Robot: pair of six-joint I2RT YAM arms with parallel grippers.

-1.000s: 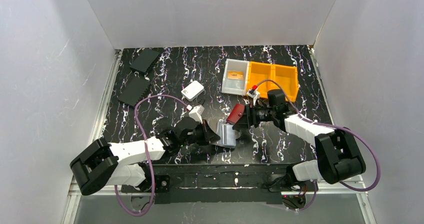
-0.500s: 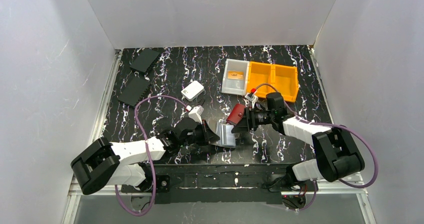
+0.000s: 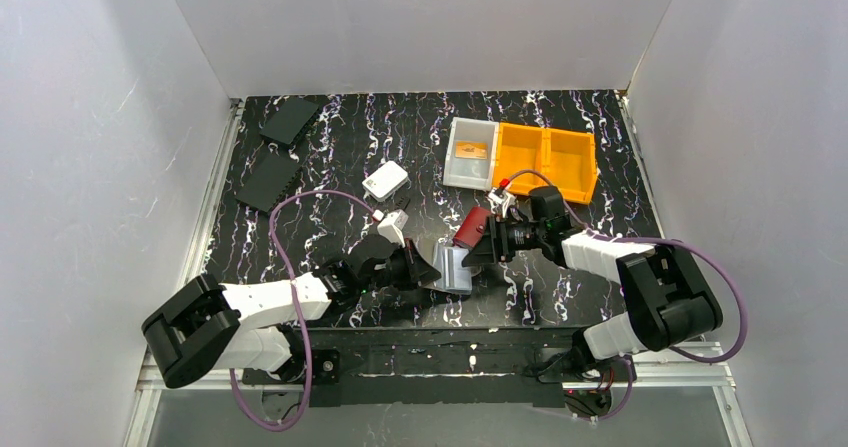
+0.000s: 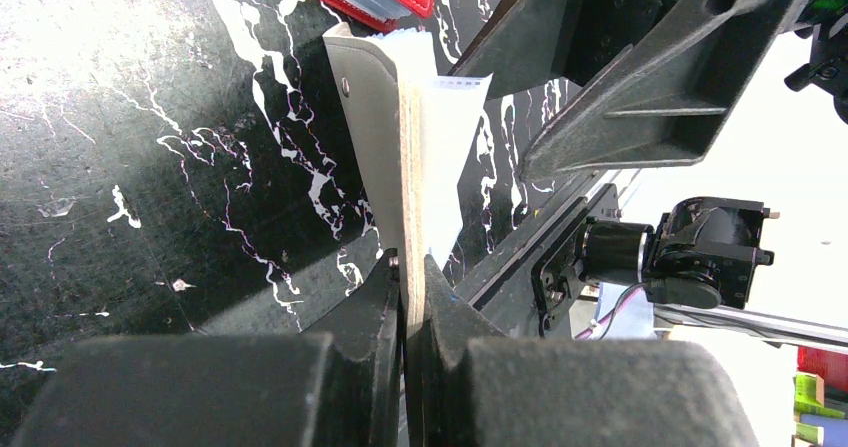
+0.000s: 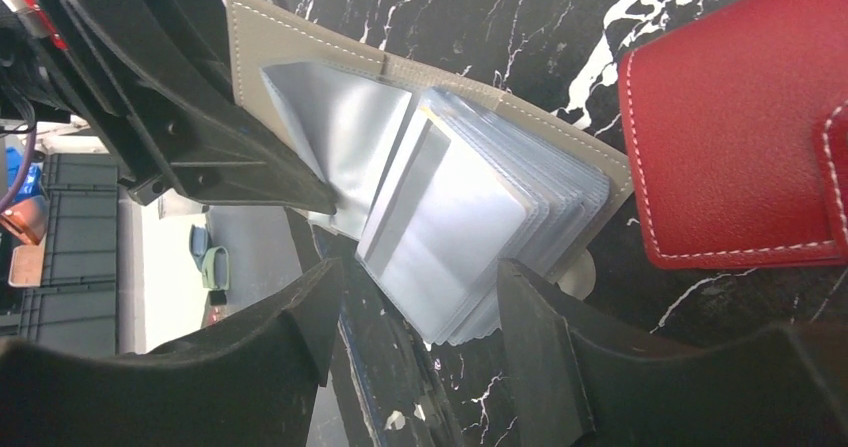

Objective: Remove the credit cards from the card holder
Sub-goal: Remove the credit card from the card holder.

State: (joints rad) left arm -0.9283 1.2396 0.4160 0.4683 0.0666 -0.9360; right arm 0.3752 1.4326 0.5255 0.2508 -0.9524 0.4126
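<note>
left tool (image 4: 408, 297): you have it pinched narrow on the near edge of the card holder (image 4: 385, 137), and it holds the taupe cover up on edge off the counter (image 3: 345, 142).
right tool (image 5: 415, 342): yours stands wide, one finger on each side of the plastic sleeves (image 5: 525, 212) that fan out of the card holder. You cannot tell whether either finger touches them.
card holder: you find it open between your two tools, at the front middle of the counter. Its stitched taupe cover faces the left tool and its sleeves face the right tool.
silvery-grey card (image 5: 410, 212): you see it, with a darker stripe along one side, in the front sleeve inside the card holder. Its lower end hangs between the right tool's fingers.
orange-brown card (image 3: 472, 150): you see it lying in the clear bin (image 3: 458, 172), well beyond the card holder on the far side.
orange bin (image 3: 548, 157): it sits against the clear bin, farther from the card holder and off to its right.
red wallet (image 5: 740, 157): it lies just beside the card holder's far edge. You cannot tell whether the two touch.
white box (image 3: 385, 180): it rests beyond the card holder and to its left, apart from it.
black panels (image 3: 290, 120): two lie flat, well apart from the card holder at the far left.
</note>
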